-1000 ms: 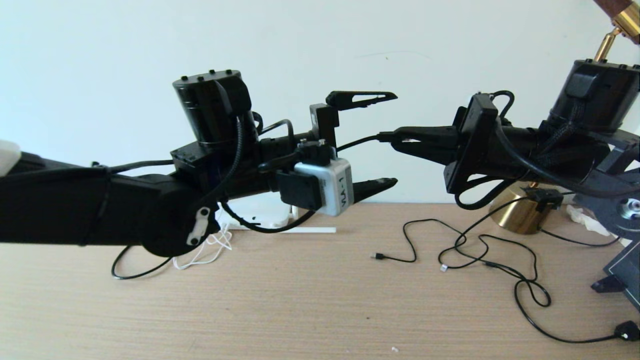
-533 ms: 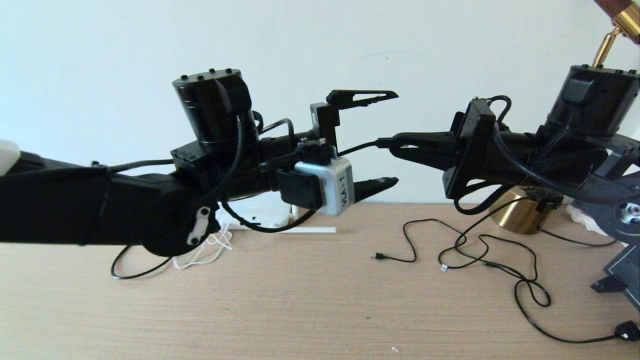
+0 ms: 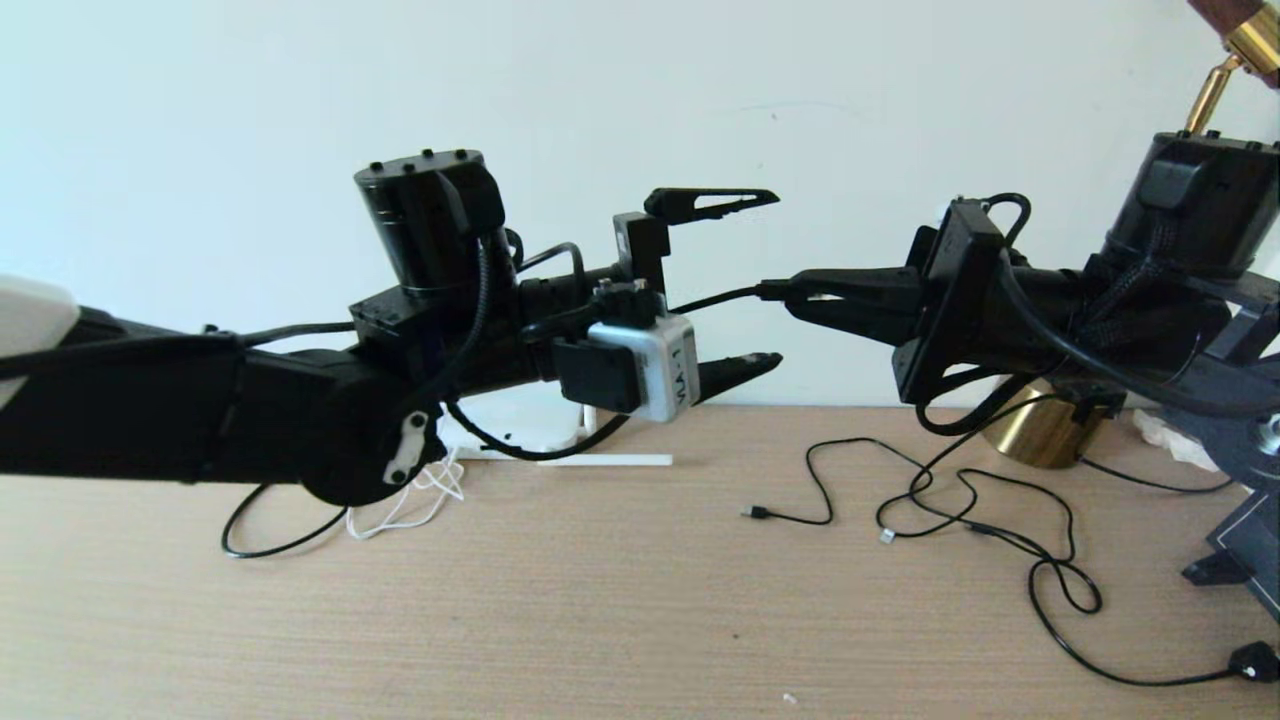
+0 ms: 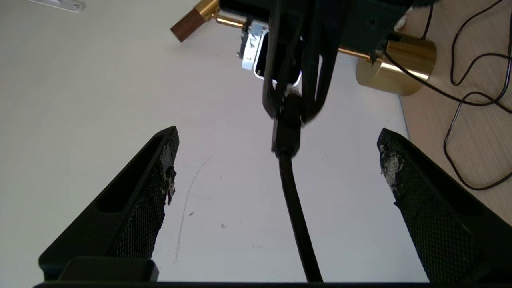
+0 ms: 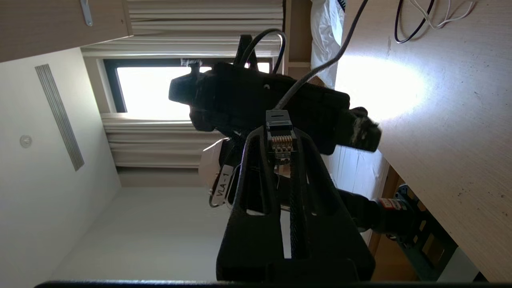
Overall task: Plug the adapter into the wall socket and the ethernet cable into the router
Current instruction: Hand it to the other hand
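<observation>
My right gripper (image 3: 792, 290) hangs above the table, shut on the black plug (image 5: 280, 134) of the ethernet cable (image 4: 296, 208). The glossy cable runs from the plug leftward between the wide-apart fingers of my open left gripper (image 3: 772, 278), which faces the right one and touches neither cable nor plug. In the left wrist view the plug (image 4: 286, 134) sticks out of the right gripper (image 4: 294, 108) midway between my fingertips (image 4: 170, 148). The white router (image 3: 520, 438) is mostly hidden behind the left arm, one antenna (image 3: 625, 460) lying flat. The adapter lies at the table's right front edge; the wall socket is out of view.
Thin black cords (image 3: 960, 500) loop over the wooden table (image 3: 600, 620) at the right, one ending in a black plug (image 3: 1255, 660). A brass lamp base (image 3: 1035, 435) stands by the wall under the right arm. A thin white cord (image 3: 410, 500) is bundled under the left arm.
The left arm has drawn back slightly to the left, still open. The right gripper holds the plug in nearly the same place.
</observation>
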Tool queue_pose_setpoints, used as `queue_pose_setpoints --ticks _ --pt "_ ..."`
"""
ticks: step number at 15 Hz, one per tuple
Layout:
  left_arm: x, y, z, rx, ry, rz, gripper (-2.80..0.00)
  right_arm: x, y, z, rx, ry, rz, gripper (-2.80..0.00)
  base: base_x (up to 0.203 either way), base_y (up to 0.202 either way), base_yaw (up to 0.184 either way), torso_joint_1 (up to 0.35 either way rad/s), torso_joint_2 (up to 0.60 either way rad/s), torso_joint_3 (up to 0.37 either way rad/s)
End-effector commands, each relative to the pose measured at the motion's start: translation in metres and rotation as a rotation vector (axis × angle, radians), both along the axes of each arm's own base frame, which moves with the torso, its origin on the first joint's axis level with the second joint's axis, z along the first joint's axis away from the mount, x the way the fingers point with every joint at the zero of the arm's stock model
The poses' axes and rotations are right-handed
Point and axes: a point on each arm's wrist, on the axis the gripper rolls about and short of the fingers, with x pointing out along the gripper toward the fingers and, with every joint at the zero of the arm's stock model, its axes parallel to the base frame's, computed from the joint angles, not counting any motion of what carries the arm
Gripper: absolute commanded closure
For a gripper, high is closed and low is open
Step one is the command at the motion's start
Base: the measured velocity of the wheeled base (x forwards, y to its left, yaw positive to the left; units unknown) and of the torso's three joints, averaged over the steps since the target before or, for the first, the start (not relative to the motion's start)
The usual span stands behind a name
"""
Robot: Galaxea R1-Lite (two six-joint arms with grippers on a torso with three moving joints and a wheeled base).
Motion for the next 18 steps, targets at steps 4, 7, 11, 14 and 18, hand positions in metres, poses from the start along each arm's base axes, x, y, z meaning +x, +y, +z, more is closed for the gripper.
queue_pose_setpoints --ticks 4,7,11,14,18 --pt "0.008 0.002 -0.006 0.008 0.001 0.016 -2.80 -0.005 -0.002 0.000 0.002 0.005 0.006 0.00 0.000 0.000 0.000 0.000 0.00 0.000" --pt "0.008 0.003 -0.006 0.008 0.001 0.016 -2.80 -0.004 -0.002 -0.001 0.000 0.008 0.012 0.00 0.000 0.000 0.000 0.000 0.00 0.000" --pt "0.006 0.004 -0.007 0.012 0.001 0.007 -2.80 -0.005 -0.001 -0.004 -0.005 0.017 0.030 0.00 0.000 0.000 0.000 0.000 0.00 0.000" --pt "0.000 0.004 -0.008 0.018 0.004 -0.010 -2.80 -0.003 -0.001 -0.007 -0.010 0.027 0.029 0.00 0.000 0.000 0.000 0.000 0.00 0.000" --pt "-0.003 0.004 -0.008 0.019 0.008 -0.016 -2.80 -0.001 0.000 -0.010 -0.020 0.005 0.029 0.00 0.000 0.000 0.000 0.000 0.00 0.000"
